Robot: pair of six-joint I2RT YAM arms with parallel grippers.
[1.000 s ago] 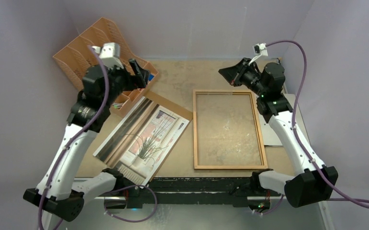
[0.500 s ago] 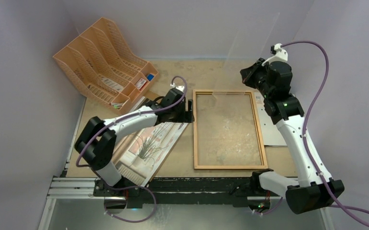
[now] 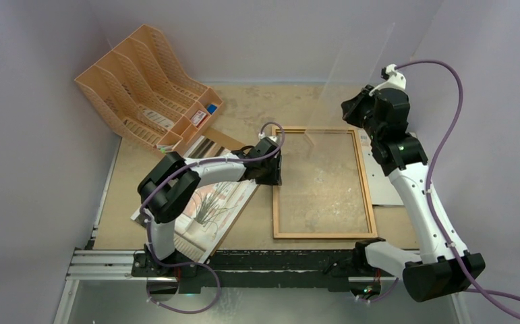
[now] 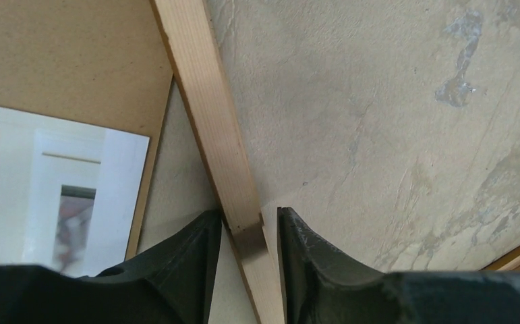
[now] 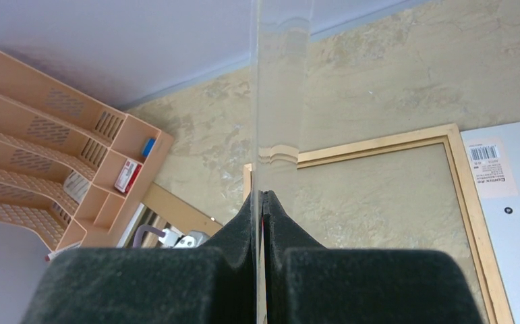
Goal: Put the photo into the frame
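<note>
Beige surface [image 3: 243,108] from top: photo [image 3: 210,202] flat, just left of frame [image 3: 324,235]. Left wrist close-up only: left jaws either side of frame edge, can't tell if squeezing. Right wrist only: right jaws pinching clear pane [image 5: 255,101].

back wall [image 3: 264,40]: plain, pale lilac-grey, unmarked. left side wall [image 3: 27,175] and right side wall [image 3: 500,169]: same finish. counter [image 3: 257,108]: tan, mottled with paler blotches and scuffs. black rail [image 3: 277,260] runs along its near edge, with a silver extrusion [image 3: 102,260] at the near left. orange-tan file rack [image 3: 129,74] stands in the far left corner. lighting even, shadows soft.
</note>
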